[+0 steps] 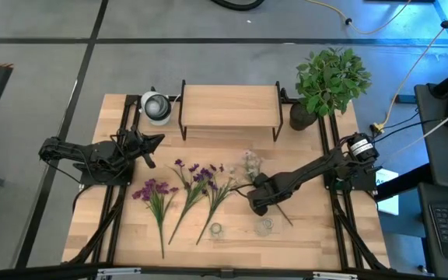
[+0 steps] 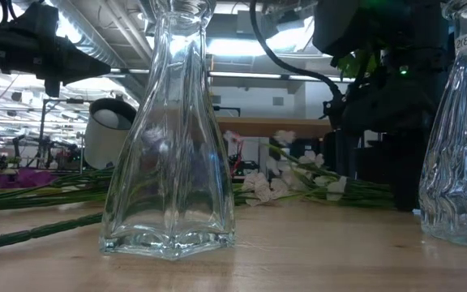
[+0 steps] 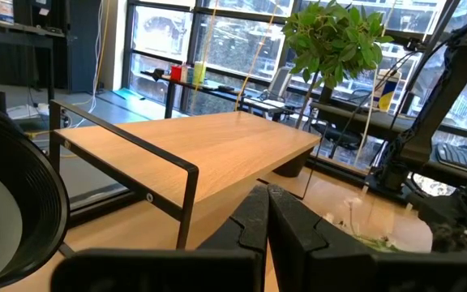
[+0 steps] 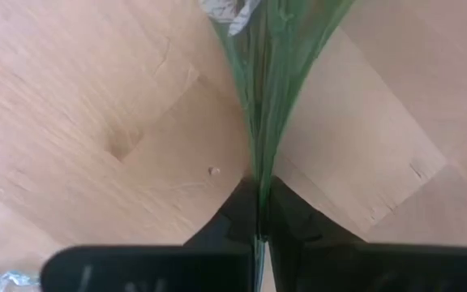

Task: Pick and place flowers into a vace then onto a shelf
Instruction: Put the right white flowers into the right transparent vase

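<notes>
The right gripper [image 1: 257, 204] has its jaws clenched on the green stalk of the white-blossomed spray [image 1: 251, 164], low over the surface [image 1: 317, 233]. The left gripper [image 1: 151, 152] waits pressed shut, empty, near the shelf [image 1: 229, 106]. The purple flowers [image 1: 194, 173] lie flat between the arms. One glass vase [image 2: 466, 130] reads "2(8)"; its edge is cut off.

- The counter [image 1: 131, 233] is pale wood in glued strips — matt, with visible grain and small knots.
- The shelf [image 1: 229, 106] has a smooth light wooden top on thin black metal legs.
- Two vases, one [image 2: 169, 138] smooth-sided, the other [image 2: 463, 138] rippled, are clear glossy glass.
- The right hand [image 4: 259, 212] looks matt black plastic, pinching the white spray's [image 1: 252, 164] smooth green stalks.
- The left hand [image 3: 267, 212] — same matt black finish.
</notes>
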